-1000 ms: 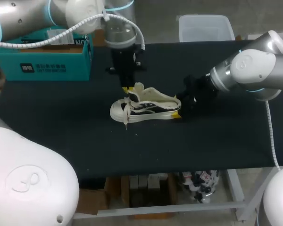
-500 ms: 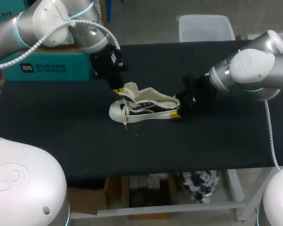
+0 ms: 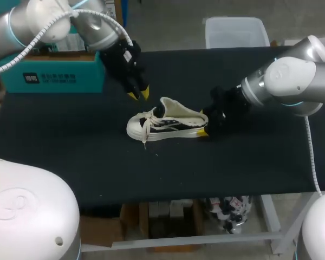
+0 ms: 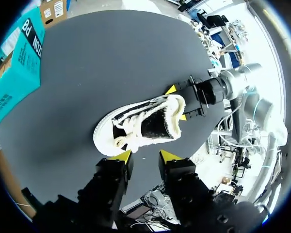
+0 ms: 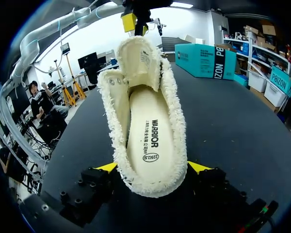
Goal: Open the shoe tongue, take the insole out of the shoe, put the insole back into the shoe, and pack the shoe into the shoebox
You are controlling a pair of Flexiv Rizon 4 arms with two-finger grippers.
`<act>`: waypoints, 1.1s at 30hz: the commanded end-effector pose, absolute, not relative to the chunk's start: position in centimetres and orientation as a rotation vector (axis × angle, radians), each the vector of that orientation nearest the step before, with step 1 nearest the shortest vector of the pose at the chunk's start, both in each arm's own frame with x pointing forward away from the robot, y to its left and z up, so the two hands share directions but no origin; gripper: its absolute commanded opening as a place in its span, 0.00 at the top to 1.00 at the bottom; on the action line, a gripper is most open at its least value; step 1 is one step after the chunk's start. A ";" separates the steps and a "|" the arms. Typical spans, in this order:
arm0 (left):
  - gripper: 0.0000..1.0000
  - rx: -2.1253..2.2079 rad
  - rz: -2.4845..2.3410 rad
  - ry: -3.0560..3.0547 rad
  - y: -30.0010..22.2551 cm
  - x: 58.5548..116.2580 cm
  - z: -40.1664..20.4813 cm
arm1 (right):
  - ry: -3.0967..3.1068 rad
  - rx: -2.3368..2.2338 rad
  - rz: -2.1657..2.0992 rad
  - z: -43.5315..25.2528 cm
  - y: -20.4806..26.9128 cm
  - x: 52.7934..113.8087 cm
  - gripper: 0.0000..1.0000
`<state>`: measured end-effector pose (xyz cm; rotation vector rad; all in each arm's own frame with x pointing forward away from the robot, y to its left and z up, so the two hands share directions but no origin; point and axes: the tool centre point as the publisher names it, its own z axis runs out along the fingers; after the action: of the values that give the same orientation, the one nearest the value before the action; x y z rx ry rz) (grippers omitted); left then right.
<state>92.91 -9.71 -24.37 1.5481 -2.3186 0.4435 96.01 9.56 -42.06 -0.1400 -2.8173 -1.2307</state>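
My right pincer (image 5: 153,167) clamps the shoe (image 3: 168,123) at its heel, steadying it mid-table (image 3: 70,141). My left pincer (image 3: 138,95), narrowly parted and empty, hovers near the raised tongue (image 5: 138,60); the insole (image 5: 148,136) lies inside.

The left gripper (image 3: 138,95) has let go of the shoe tongue (image 3: 169,105) and risen a little. A second ago its yellow tips were down at the tongue. Half a second ago they were dragging it leftward. Now they hang clear of the shoe (image 3: 168,123), slightly parted with nothing between them. The left arm has tilted, with its gripper still near the shoe. The freed tongue has moved back to the right and stands up
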 end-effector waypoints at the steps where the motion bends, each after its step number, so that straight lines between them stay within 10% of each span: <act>1: 1.00 1.502 0.422 -2.438 -10.7 91.6 -22.2 | -2.817 -0.140 -1.232 -42.1 9.4 96.0 1.00; 14: 1.00 0.116 0.075 -2.948 -14.6 91.0 -21.0 | -2.817 -0.140 -1.232 -42.1 9.4 96.0 1.00; 33: 1.00 0.040 0.015 -3.073 -15.3 91.8 -24.0 | -2.817 -0.140 -1.232 -42.1 9.4 96.0 1.00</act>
<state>91.77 -14.21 -23.03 0.1833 -3.0148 0.1778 96.01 9.55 -42.06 -0.1400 -2.8170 -1.2314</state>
